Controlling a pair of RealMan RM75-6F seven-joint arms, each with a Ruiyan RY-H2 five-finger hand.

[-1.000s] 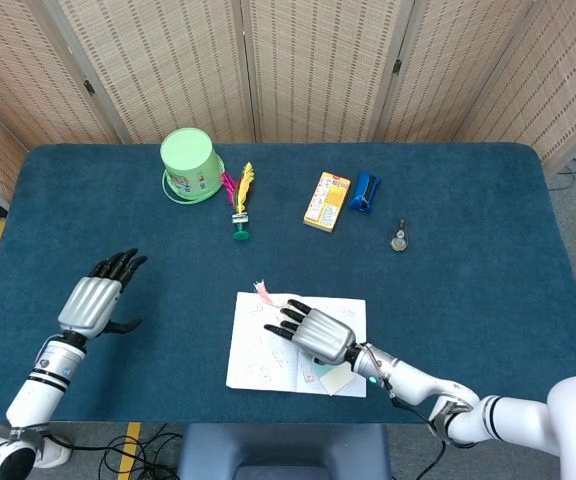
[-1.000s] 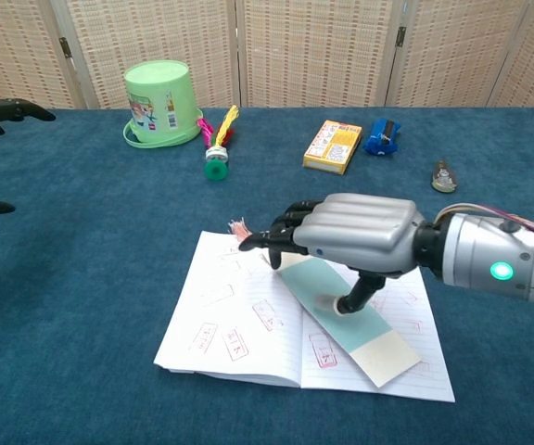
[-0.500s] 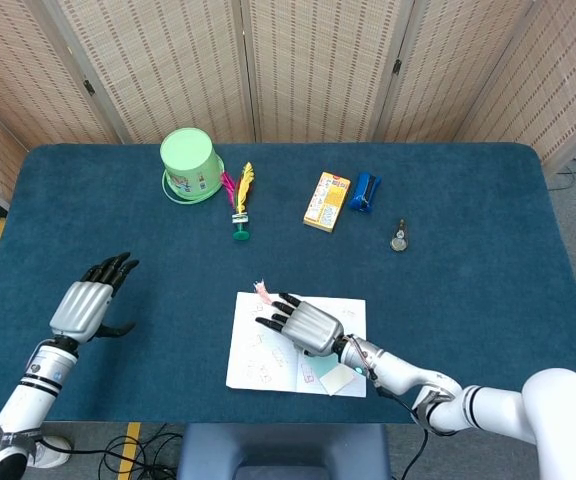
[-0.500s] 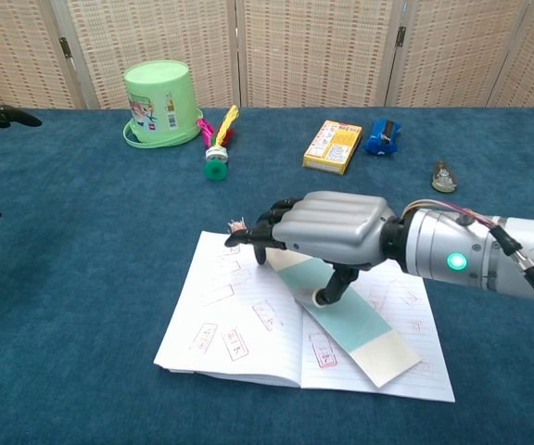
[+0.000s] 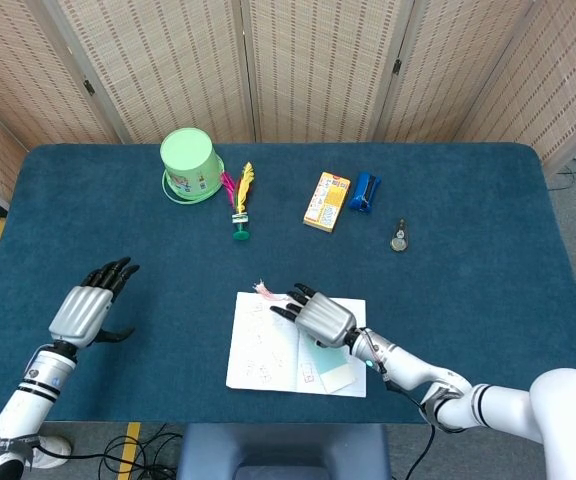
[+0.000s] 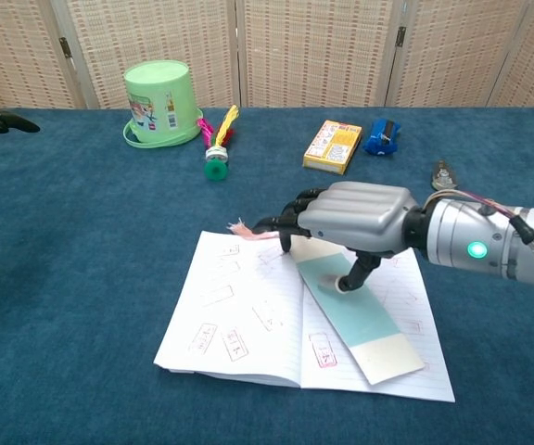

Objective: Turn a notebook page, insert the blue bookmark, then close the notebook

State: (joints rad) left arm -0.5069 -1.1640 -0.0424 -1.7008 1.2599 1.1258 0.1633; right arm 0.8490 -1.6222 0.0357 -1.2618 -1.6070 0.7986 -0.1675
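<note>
Far left, our left hand (image 5: pixel 86 311) hovers open over the dark blue cloth table (image 5: pixel 468 200), holding nothing, having barely drifted. By the table's middle, the white open notebook with red stamps (image 6: pixel 248 320) lies flat. On its right page sits the pale blue card bookmark (image 6: pixel 360 324), now slid rightward off the centre fold. Our right hand (image 6: pixel 350 221) has moved with it, thumb pressing the strip, fingers spread over the top edge. We are still sliding the bookmark across the page.
</note>
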